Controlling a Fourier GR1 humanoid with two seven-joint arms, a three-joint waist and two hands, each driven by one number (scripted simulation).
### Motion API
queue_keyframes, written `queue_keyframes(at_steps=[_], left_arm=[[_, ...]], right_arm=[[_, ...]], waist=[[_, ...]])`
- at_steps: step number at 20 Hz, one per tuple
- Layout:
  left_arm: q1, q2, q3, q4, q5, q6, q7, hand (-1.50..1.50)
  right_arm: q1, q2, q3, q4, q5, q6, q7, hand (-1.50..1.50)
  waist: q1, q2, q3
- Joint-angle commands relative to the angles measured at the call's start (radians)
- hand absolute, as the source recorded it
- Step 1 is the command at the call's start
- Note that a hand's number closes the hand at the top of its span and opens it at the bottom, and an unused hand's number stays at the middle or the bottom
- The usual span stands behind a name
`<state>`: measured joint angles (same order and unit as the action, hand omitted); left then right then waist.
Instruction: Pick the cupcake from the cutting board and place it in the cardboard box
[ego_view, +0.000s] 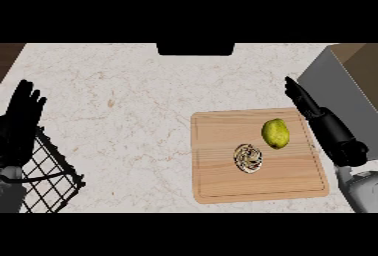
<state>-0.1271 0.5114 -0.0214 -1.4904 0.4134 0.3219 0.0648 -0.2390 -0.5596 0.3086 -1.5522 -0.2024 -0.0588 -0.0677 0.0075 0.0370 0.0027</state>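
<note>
Starting stage, head view: cupcake (249, 158) lying on cutting board (257, 155), just beside green fruit (275, 133), untouched. Pick and placement both left. Grey-walled container with brown flap (341, 85) at upper right probably cardboard box; cannot confirm. Right hand (319, 120) over board's right edge, fingers straight, holding nothing, apart from cupcake. Left hand (21, 117) resting at left edge, fingers up, open, above wire basket (52, 177).
</note>
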Motion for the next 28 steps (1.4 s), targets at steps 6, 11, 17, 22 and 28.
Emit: queue_keyframes(at_steps=[6, 11, 17, 22, 28], left_arm=[[-0.054, 0.128, -0.131, -0.009, -0.168, -0.182, -0.151, 0.00], [-0.043, 0.080, -0.202, -0.003, -0.180, -0.254, -0.214, 0.00], [-0.083, 0.083, -0.212, 0.004, -0.209, -0.279, -0.202, 0.00], [-0.133, 0.038, -0.241, -0.026, -0.228, -0.263, -0.164, 0.00], [-0.128, 0.028, -0.247, 0.027, -0.264, -0.274, -0.221, 0.00]], right_arm=[[-0.043, -0.043, -0.246, -0.186, -0.007, -0.212, 0.043, -1.50], [0.145, -0.151, -0.197, -0.219, 0.157, -0.240, 0.074, -1.50], [0.266, -0.285, -0.154, -0.368, 0.352, -0.212, 0.037, -1.50], [0.234, -0.371, -0.046, -0.455, 0.488, -0.114, 0.278, -1.50], [0.169, -0.460, 0.102, -0.601, 0.552, 0.119, 0.561, -1.50]], waist=[[-0.125, -0.077, -0.004], [-0.097, -0.053, -0.003], [-0.052, -0.043, -0.004], [-0.029, -0.040, -0.006], [-0.009, -0.036, -0.008]])
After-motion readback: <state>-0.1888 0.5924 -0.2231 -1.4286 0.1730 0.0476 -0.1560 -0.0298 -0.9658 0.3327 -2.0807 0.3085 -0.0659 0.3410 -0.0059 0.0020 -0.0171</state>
